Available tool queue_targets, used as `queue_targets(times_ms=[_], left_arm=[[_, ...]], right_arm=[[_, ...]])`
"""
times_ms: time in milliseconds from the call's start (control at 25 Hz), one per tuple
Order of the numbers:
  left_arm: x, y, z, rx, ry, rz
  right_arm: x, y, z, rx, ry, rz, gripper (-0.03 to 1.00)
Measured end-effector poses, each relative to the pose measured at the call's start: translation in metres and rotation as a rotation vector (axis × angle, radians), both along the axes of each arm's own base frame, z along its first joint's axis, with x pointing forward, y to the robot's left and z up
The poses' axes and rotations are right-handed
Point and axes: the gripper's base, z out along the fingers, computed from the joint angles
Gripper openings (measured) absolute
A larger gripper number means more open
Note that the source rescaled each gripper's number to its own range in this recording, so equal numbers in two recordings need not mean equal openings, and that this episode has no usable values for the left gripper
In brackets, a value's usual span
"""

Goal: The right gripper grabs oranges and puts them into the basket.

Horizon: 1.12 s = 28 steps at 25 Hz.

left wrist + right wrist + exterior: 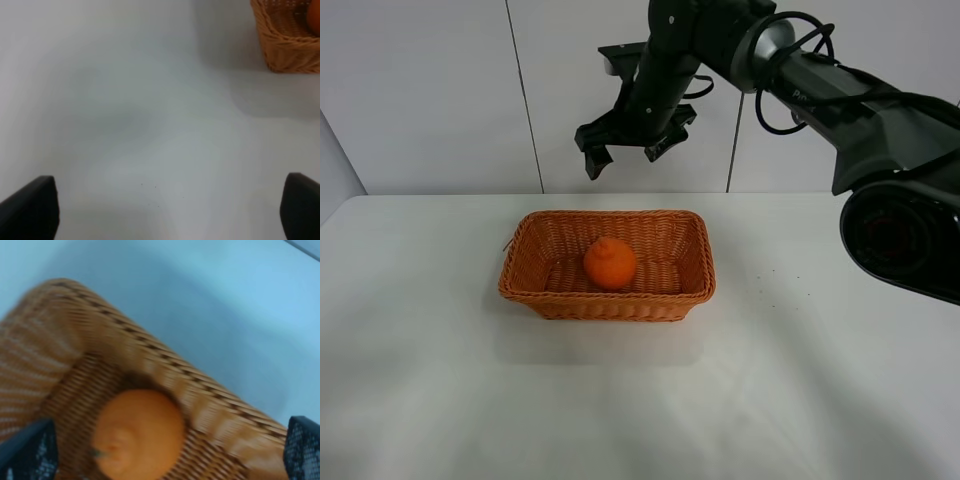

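High camera looks down at the table (pixel 420 400); all views share the basket (pixel 605 303).

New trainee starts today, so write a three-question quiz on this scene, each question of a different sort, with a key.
1. True or false: the orange lies inside the basket.
2. Multiple choice: the right end effector is A) shut on the orange, B) open and empty, up above the basket, C) gripping the basket's rim.
3. Fill in: the number of oranges in view is ___.
Key: 1 true; 2 B; 3 one.
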Motion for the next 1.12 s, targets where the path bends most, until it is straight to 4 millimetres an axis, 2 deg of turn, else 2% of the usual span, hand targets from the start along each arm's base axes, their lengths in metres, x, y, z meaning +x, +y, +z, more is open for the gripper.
queue_targets(times_ms=[120,200,280,480,640,720,880,1120], left_arm=[[0.000,0.000,0.000,0.000,0.000,0.000],[0.000,0.000,0.000,0.000,0.000,0.000],[0.000,0.000,0.000,0.000,0.000,0.000],[0.000,0.000,0.000,0.000,0.000,0.000],[0.000,0.000,0.000,0.000,0.000,0.000],[0.000,0.000,0.000,0.000,0.000,0.000],[0.000,0.000,0.000,0.000,0.000,0.000],[0.000,0.000,0.000,0.000,0.000,0.000]], right_arm=[[0.015,-0.025,0.000,-0.007,-0.003,-0.056,1.00],[0.027,-0.048,0.000,-0.012,-0.007,-0.099,1.00],[0.040,-0.074,0.000,-0.018,-0.010,-0.150,1.00],[0.067,-0.153,0.000,-0.029,-0.013,-0.310,1.00],[0.078,-0.209,0.000,-0.033,-0.012,-0.420,1.00],[0.080,-0.230,0.000,-0.033,-0.011,-0.461,1.00],[0.082,-0.258,0.000,-0.033,-0.011,-0.516,1.00],[0.078,-0.271,-0.002,-0.040,0.011,-0.542,1.00]])
